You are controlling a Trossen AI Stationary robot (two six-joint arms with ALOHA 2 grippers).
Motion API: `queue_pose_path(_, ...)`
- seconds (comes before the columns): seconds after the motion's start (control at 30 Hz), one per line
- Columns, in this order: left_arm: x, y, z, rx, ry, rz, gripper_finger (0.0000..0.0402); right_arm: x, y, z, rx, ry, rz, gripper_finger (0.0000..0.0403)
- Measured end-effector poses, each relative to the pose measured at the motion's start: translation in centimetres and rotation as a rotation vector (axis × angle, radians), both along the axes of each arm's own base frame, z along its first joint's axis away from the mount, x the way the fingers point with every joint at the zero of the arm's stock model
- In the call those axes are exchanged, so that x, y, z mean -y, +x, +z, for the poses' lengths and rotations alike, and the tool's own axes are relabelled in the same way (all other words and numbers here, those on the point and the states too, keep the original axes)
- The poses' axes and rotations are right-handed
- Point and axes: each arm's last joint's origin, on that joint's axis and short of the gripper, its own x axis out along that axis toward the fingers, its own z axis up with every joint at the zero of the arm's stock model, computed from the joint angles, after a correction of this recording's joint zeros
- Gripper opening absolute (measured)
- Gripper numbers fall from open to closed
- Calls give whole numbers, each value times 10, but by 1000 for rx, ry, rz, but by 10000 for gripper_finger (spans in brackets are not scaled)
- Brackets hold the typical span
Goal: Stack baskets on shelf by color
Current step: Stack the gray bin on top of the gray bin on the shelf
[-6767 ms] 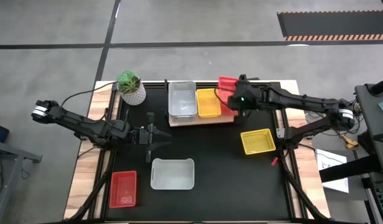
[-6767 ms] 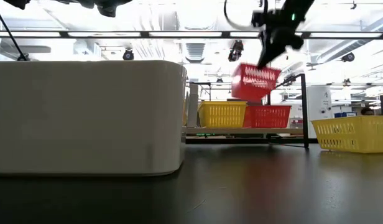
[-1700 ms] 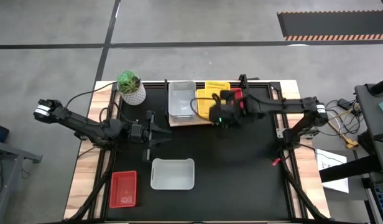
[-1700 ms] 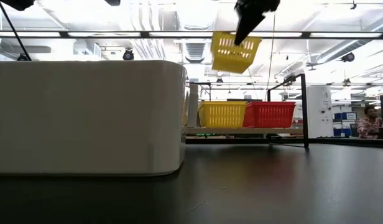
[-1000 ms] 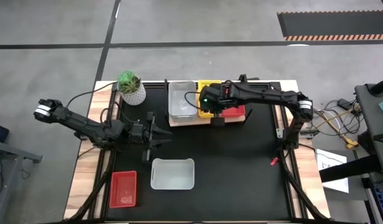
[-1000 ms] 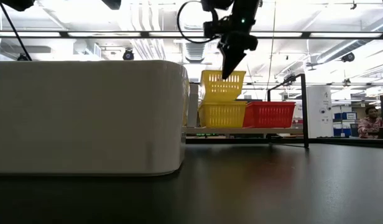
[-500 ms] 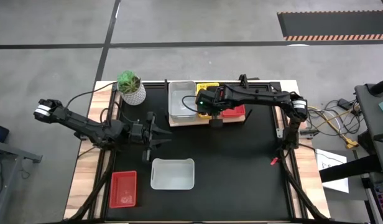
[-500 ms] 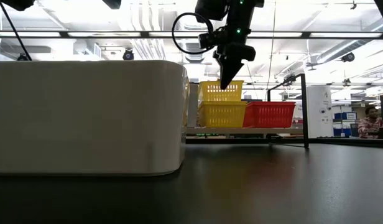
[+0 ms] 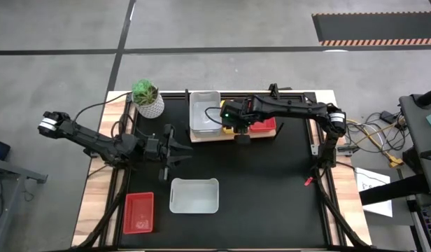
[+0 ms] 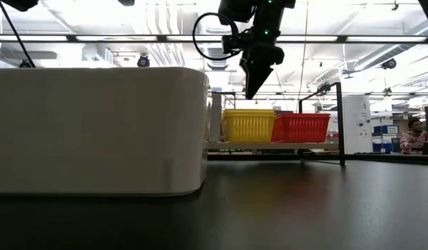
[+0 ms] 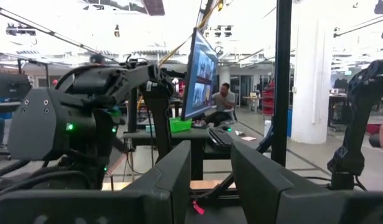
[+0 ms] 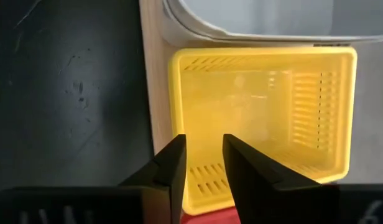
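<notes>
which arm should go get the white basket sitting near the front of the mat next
Left. The left pincer hangs open right behind the white basket, with the red basket beside it. The right pincer is across the mat, open over the yellow basket on the shelf.

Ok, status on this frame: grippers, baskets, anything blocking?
Right gripper open, empty, above yellow basket on shelf. Left gripper open, mid-table. Nothing blocking.
</notes>
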Motion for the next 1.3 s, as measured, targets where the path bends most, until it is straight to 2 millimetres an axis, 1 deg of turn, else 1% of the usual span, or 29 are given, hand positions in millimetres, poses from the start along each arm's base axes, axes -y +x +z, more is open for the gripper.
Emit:
queue_pose_path(0.2,-1,0,0,6,-3,4,100,-1,-1,17,21,18,-35,97)
queue_pose_path(0.43,-5,-2,2,8,6,124,100,-2,1,42,99,28,-82,81)
queue_pose_path(0.57,-5,-3,4,18,7,124,100,-14,1,60,141,115,-72,72)
queue_pose_path(0.67,-5,-3,2,4,12,124,100,-31,5,70,187,188,-19,69)
queue_pose_path(0.73,-5,-4,2,-5,16,123,100,-45,7,73,197,204,22,68)
queue_pose_path(0.87,-5,-9,3,-25,22,116,100,-77,9,73,191,215,106,68)
queue_pose_path(1.07,-4,-17,3,-69,39,97,100,-128,11,61,176,235,221,68)
queue_pose_path(1.13,-4,-20,2,-92,48,93,100,-143,12,57,197,242,265,72)
queue_pose_path(1.2,-4,-22,0,-124,61,91,100,-158,13,50,204,241,328,83)
queue_pose_path(1.3,-6,-27,-2,-168,77,91,100,-175,14,39,198,222,431,109)
